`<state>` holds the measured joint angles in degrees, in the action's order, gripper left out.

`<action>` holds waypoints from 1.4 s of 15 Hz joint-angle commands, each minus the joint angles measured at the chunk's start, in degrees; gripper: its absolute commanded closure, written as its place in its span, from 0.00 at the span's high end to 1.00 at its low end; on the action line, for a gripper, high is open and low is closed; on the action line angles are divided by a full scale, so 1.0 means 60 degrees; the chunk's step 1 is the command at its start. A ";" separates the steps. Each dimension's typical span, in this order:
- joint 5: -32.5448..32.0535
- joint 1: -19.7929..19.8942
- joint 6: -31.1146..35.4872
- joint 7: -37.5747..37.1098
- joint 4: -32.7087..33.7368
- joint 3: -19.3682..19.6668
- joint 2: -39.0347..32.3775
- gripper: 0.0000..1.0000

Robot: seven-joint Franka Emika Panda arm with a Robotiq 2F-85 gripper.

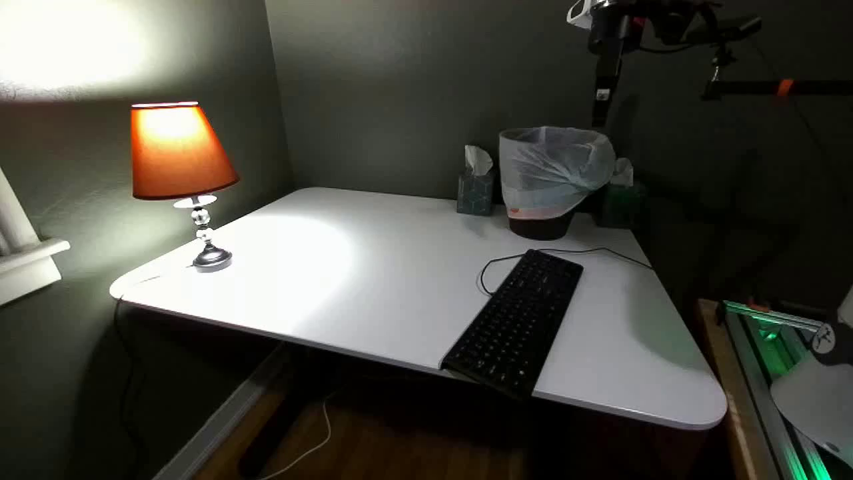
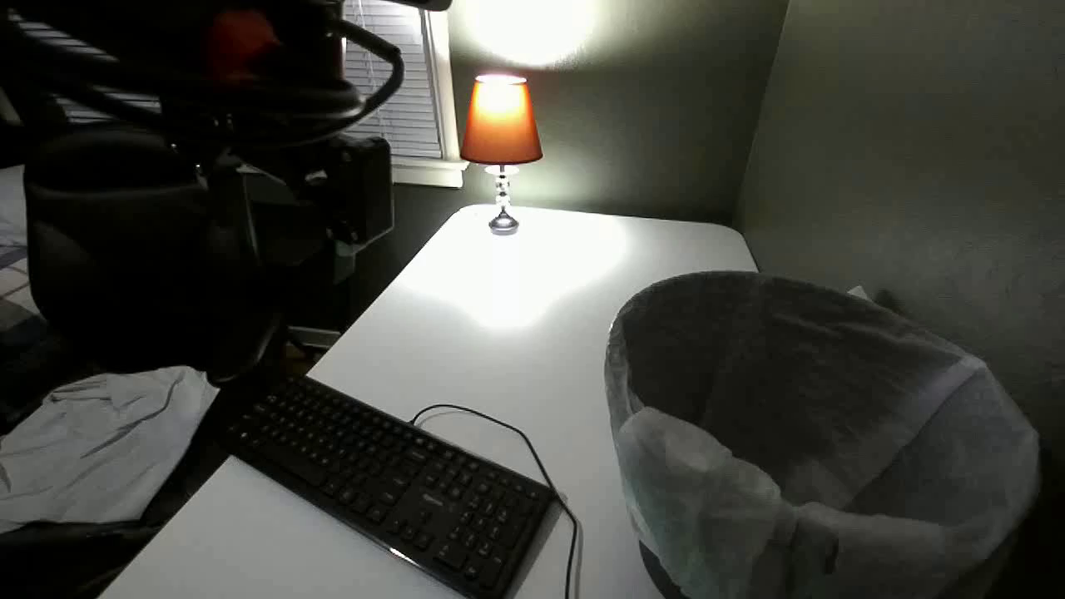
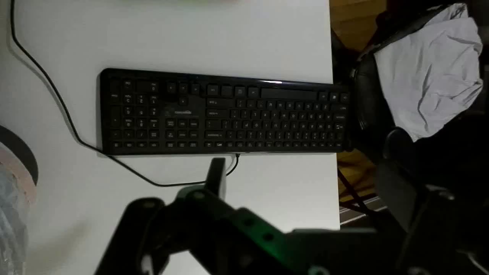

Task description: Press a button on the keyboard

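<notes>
- Well, the white desk (image 1: 400, 267) is brightly lit at one end.
- A lined bin (image 1: 546, 180) stands on it.
- The black keyboard (image 1: 516, 320) lies on the desk, one end jutting past the edge.
- The gripper (image 3: 307, 154) hangs above desk level, jaws wide apart.

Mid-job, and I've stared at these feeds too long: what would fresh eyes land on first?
Probably the lit orange lamp, near a corner of the white table in both exterior views. Next, the black keyboard, one end jutting past the table's edge. Then the pale-lined bin, standing on the table near the keyboard's other end.
</notes>
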<state>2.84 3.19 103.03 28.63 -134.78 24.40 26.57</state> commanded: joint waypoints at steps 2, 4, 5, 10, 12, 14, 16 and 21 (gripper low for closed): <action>0.0144 0.0350 -0.0026 0.0137 0.0019 -0.0297 -0.0079 1.00; 0.0144 0.0350 -0.0026 0.0137 0.0019 -0.0297 -0.0079 1.00; 0.0144 0.0350 -0.0026 0.0137 0.0019 -0.0297 -0.0079 1.00; -0.0095 0.0313 0.0092 -0.0325 -0.0084 -0.0703 -0.0475 1.00; -0.0143 0.0293 0.0285 -0.0702 -0.0322 -0.1110 -0.0682 1.00; -0.0155 0.0263 0.0607 -0.1261 -0.0582 -0.1552 -0.0887 1.00; -0.0104 0.0202 0.1090 -0.1766 -0.0972 -0.1975 -0.1061 1.00; -0.0008 -0.0014 0.2575 -0.2805 -0.1794 -0.2856 -0.1690 1.00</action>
<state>2.62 3.75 113.84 15.32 -142.58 9.63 18.29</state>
